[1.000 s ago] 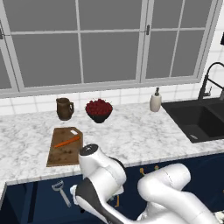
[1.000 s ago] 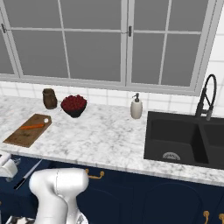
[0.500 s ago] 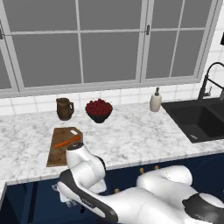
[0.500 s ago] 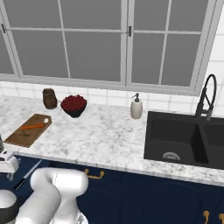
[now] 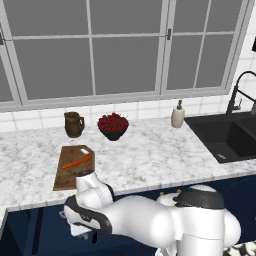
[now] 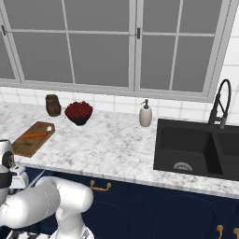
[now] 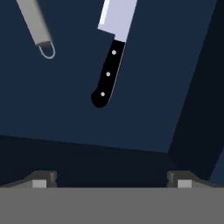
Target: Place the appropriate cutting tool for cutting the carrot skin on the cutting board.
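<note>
The peeler's grey handle (image 7: pixel 36 26), ending in a wire loop, slants in from the top left of the hand view; its forked head is out of frame. To its right lies the black-handled knife (image 7: pixel 108 74), blade pointing up. Both rest on a dark blue drawer floor. My gripper (image 7: pixel 112 179) is open above them, its fingertips (image 7: pixel 41 178) wide apart and holding nothing. On the counter sits the brown cutting board (image 5: pixel 67 177) (image 6: pixel 25 144), with the orange carrot (image 5: pixel 77 162) (image 6: pixel 35 135) lying across it. My arm bends down below the counter's front edge.
A brown jug (image 5: pixel 73 124), a dark bowl of red fruit (image 5: pixel 113 124) and a soap dispenser (image 5: pixel 177 115) stand along the back of the marble counter. A black sink (image 5: pixel 225 135) with a faucet lies to the right. A drawer wall (image 7: pixel 197 109) rises at the right.
My arm has swung lower and to the left, below the counter edge. It now covers the open drawer where the peeler showed a second ago. The counter things have not moved.
</note>
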Available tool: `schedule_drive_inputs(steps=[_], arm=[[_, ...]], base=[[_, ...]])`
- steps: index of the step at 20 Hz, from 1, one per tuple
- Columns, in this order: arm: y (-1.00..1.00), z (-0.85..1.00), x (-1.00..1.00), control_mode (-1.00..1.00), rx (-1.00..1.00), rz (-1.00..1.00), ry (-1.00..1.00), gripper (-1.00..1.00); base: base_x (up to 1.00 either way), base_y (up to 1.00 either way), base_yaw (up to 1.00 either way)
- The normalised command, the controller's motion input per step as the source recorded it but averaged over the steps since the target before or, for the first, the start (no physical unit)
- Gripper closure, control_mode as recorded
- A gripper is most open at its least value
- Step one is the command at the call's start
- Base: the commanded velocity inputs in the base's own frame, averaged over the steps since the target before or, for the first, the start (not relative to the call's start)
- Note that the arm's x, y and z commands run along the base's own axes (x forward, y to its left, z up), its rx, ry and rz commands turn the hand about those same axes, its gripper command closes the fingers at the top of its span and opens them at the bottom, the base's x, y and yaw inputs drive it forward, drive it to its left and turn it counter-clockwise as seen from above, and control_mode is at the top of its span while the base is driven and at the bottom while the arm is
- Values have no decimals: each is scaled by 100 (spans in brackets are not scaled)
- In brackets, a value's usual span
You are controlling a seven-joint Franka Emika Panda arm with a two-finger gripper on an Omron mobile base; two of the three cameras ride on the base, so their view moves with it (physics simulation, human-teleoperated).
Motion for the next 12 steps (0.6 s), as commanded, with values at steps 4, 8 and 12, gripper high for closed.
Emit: schedule_drive_inputs(steps=[4, 8, 12], arm=[[-13, -58, 1, -100, 9, 1, 16, -100], [-7, -52, 0, -100, 12, 0, 21, -100], [-22, -32, -11, -100, 12, 0, 20, -100]], base=[[0, 0, 0], [0, 0, 0], [0, 0, 0]])
